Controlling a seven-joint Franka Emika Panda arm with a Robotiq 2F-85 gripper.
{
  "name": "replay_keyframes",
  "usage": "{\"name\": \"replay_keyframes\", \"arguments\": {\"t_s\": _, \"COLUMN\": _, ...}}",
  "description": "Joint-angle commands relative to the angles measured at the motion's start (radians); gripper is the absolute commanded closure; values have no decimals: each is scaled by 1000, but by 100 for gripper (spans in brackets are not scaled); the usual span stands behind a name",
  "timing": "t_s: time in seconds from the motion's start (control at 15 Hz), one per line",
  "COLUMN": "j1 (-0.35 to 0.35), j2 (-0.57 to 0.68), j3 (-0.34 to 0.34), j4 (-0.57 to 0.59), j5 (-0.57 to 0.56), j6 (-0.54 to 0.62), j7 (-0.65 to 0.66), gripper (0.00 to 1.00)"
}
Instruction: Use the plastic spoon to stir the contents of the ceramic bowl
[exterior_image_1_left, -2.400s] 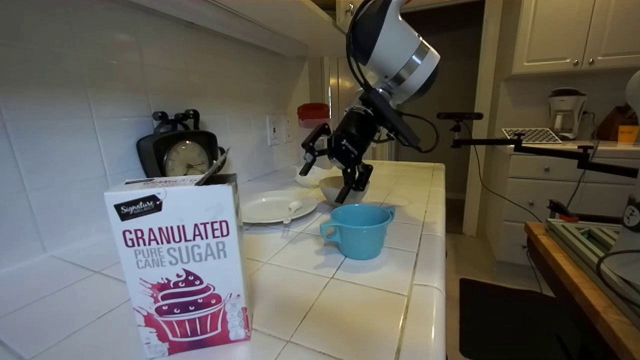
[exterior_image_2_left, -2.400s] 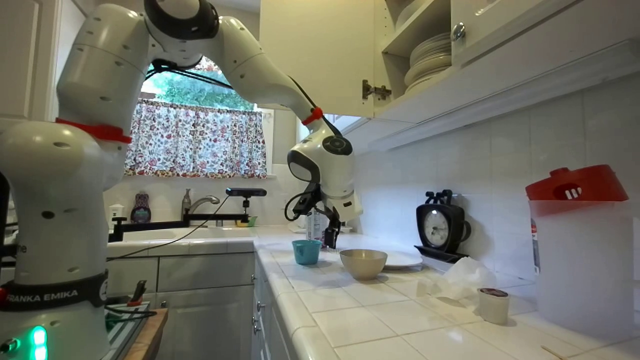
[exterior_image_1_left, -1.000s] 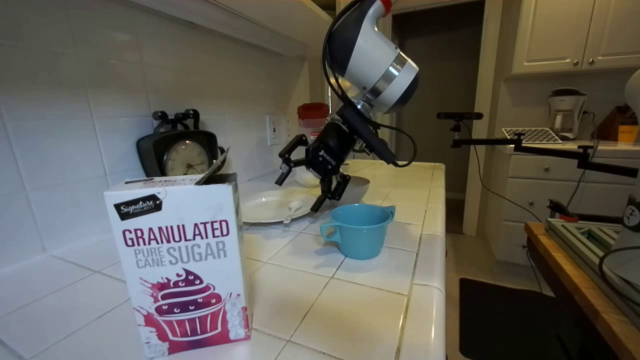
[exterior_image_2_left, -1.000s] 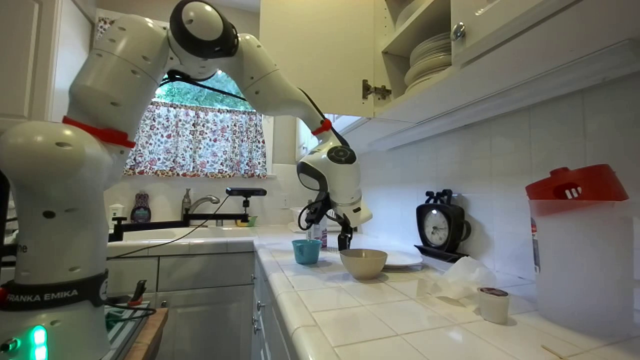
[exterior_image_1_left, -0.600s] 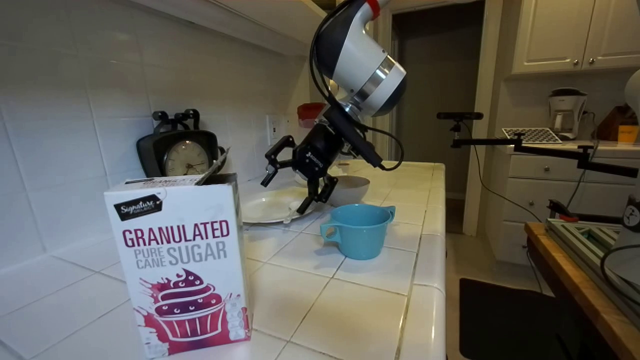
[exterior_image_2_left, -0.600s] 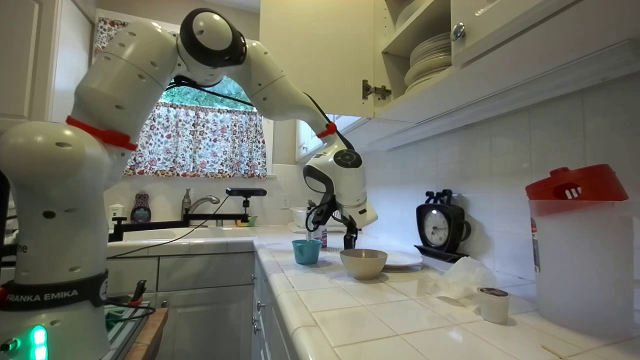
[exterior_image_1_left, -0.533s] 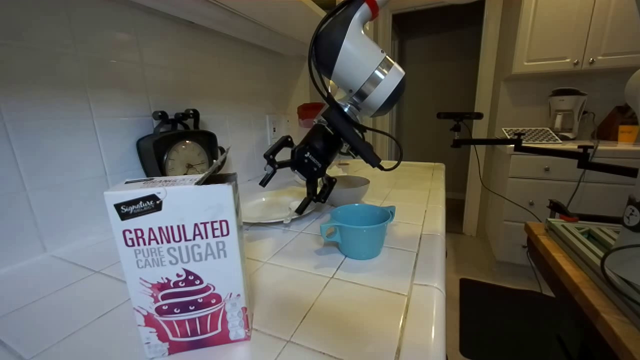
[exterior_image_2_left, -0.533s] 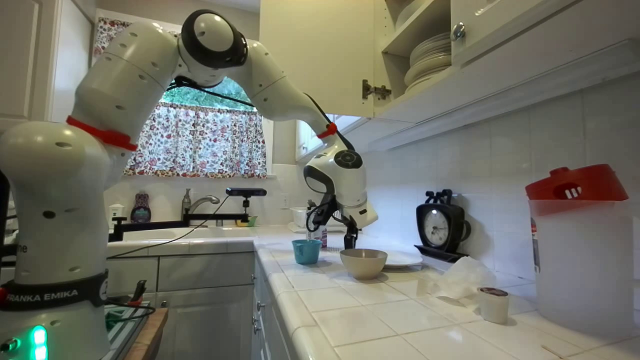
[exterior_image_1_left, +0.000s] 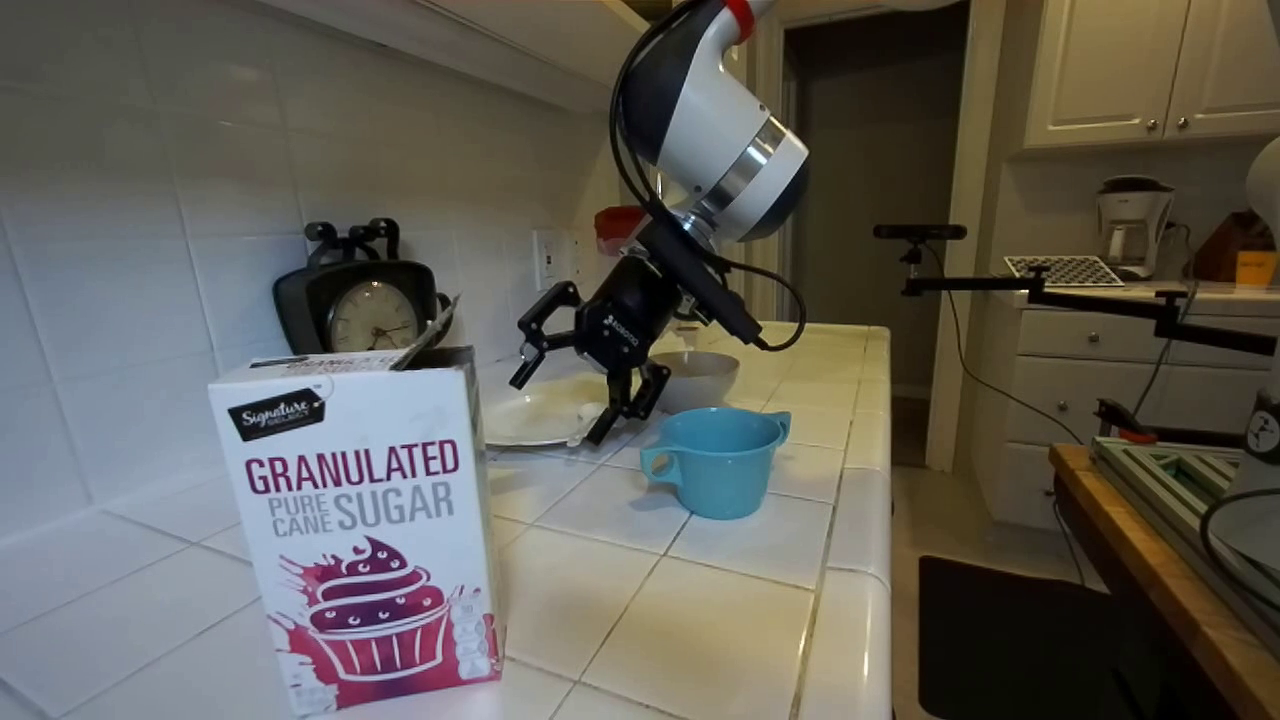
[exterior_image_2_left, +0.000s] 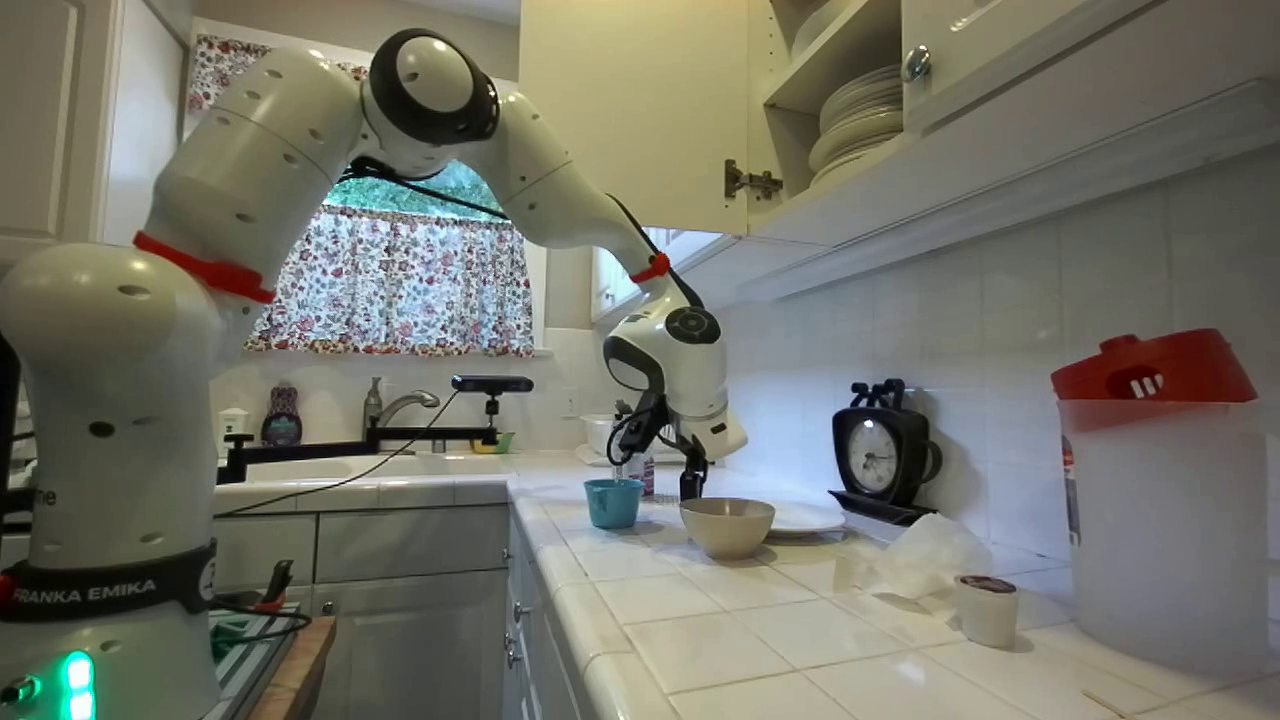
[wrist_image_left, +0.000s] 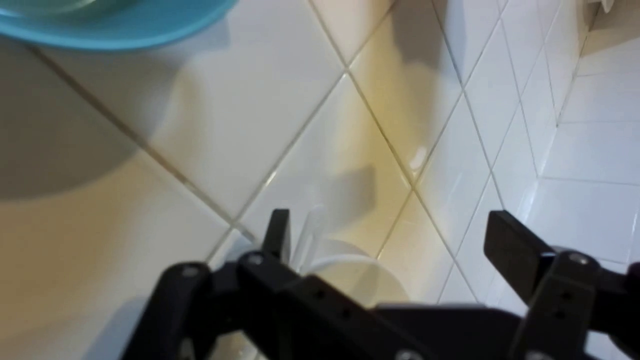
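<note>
Your pincer (exterior_image_1_left: 556, 408) hangs spread wide near the spoon (wrist_image_left: 309, 240) lying across the edge of the plate (exterior_image_1_left: 530, 425), the bowl (exterior_image_2_left: 727, 535) nearer the front edge of the counter (exterior_image_1_left: 690, 625).

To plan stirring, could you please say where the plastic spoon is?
In an exterior view, the plastic spoon lies across the plate rim, left of the blue cup, partly behind the end effector.

Free tile (exterior_image_2_left: 660, 546) parts two obstacles near the claw (exterior_image_1_left: 555, 409): blue cup (exterior_image_2_left: 613, 505) and bowl (exterior_image_2_left: 728, 528).
</note>
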Motion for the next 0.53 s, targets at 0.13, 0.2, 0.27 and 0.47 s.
{"name": "replay_keyframes", "arguments": {"t_s": 0.13, "j1": 3, "j2": 20, "j3": -3, "j4": 28, "j5": 25, "j6": 7, "j7": -2, "gripper": 42}}
{"name": "replay_keyframes", "arguments": {"t_s": 0.2, "j1": 2, "j2": 22, "j3": -3, "j4": 29, "j5": 26, "j6": 7, "j7": -4, "gripper": 17}}
{"name": "replay_keyframes", "arguments": {"t_s": 0.27, "j1": 3, "j2": 24, "j3": -3, "j4": 29, "j5": 24, "j6": 8, "j7": -3, "gripper": 39}}
{"name": "replay_keyframes", "arguments": {"t_s": 0.47, "j1": 3, "j2": 28, "j3": -4, "j4": 29, "j5": 22, "j6": 5, "j7": -1, "gripper": 34}}
